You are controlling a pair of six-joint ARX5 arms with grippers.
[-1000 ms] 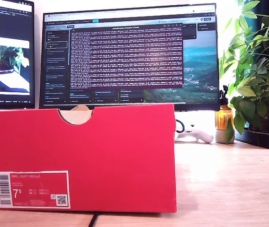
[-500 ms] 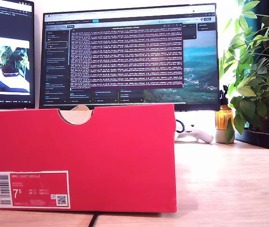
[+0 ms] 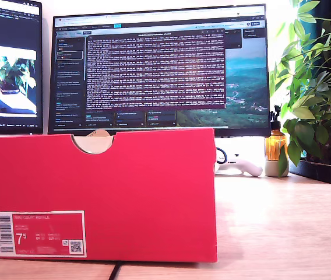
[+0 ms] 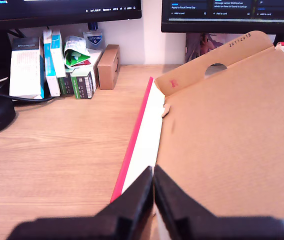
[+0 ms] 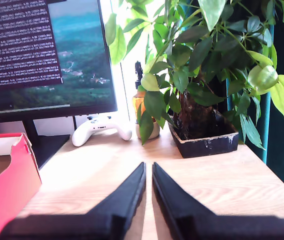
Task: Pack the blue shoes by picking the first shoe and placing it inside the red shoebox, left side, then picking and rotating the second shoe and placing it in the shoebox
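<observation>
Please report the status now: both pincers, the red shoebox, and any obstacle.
First pincer shut, empty, above red shoebox rim. Second pincer shut, empty, over bare desk. No blue shoes seen. Nothing in the way.

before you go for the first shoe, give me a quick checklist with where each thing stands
1. Red shoebox upright on the desk: ok.
2. Box open, something white visible inside: ok.
3. Blue shoes located: not ok, none in any view.
4. My first gripper holding nothing: ok, fingers together over the box edge.
5. My second gripper holding nothing: ok, fingers nearly together.
6. Plant pot clear of my second gripper: ok.
</observation>
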